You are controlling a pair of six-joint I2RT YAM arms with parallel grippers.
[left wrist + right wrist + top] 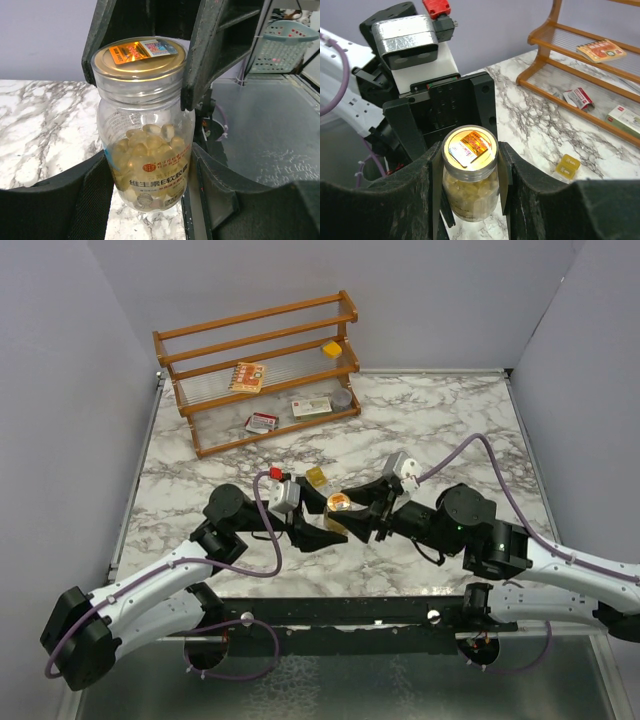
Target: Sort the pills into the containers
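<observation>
A round clear jar (339,503) with a gold lid, full of yellowish softgel pills, is held upright well above the marble table (440,430) at its middle. My left gripper (150,197) is shut on the jar's (147,150) lower body, one finger (95,200) on each side. My right gripper (470,165) is shut on the jar's lid (470,147) from the other side. A small squarish yellow box (316,476) lies on the table just behind the grippers; it also shows in the right wrist view (568,166).
A wooden rack (260,370) stands at the back left. It holds card packets (247,376) (311,407), a round grey tin (342,397) and another small yellow box (332,348). A pale basket (285,45) sits beyond the table's near edge.
</observation>
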